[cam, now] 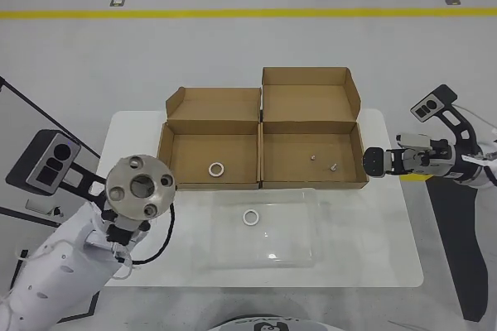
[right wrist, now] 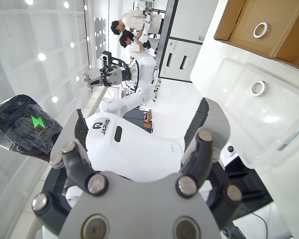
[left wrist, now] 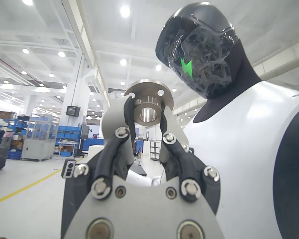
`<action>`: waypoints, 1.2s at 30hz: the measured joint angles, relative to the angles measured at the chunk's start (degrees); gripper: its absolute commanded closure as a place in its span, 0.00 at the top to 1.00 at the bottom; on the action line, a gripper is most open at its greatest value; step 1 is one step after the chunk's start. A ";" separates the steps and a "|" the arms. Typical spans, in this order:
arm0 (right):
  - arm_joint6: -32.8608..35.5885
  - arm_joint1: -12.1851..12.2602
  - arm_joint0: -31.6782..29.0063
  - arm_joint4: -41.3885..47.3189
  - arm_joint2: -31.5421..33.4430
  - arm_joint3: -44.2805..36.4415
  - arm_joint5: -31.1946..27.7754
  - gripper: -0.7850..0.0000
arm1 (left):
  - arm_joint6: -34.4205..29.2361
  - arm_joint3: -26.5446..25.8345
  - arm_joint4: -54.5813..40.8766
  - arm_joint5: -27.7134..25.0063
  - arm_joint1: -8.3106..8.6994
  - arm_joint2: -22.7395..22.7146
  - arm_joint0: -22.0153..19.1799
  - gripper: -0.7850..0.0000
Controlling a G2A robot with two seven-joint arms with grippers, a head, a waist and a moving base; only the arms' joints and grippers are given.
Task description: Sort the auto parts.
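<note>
Left arm: raised beside the counter's (cam: 381, 240) left edge, with the wrist turned upward toward the overhead camera.
Left hand (left wrist: 146, 113): closed on a flanged metal bushing (cam: 141, 186), which is gripped by its barrel with the drilled flange uppermost, clear of the counter.
Right arm: held level at the counter's right edge, just beside the right cardboard box (cam: 311, 103).
Right hand (right wrist: 142, 110): fingers spread wide, nothing between them.
Surface: a white counter with rounded corners is noted.
Room: a pale floor (cam: 83, 66) is seen, crossed by a yellow line (cam: 248, 12) beyond the counter.
Left cardboard box (cam: 190, 157): open, touching the right box; one metal ring (cam: 217, 170) is contained.
Right cardboard box: open; two small metal pieces (cam: 333, 165) are contained, too small to identify.
Clear plastic bin (cam: 298, 248): placed in front of the boxes; a second metal ring (cam: 251, 218) is contained.
</note>
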 measured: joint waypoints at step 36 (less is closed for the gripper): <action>0.00 0.00 0.00 0.00 0.00 0.00 0.00 1.00 | -5.81 -0.25 0.06 0.13 -3.43 -1.47 1.60 0.00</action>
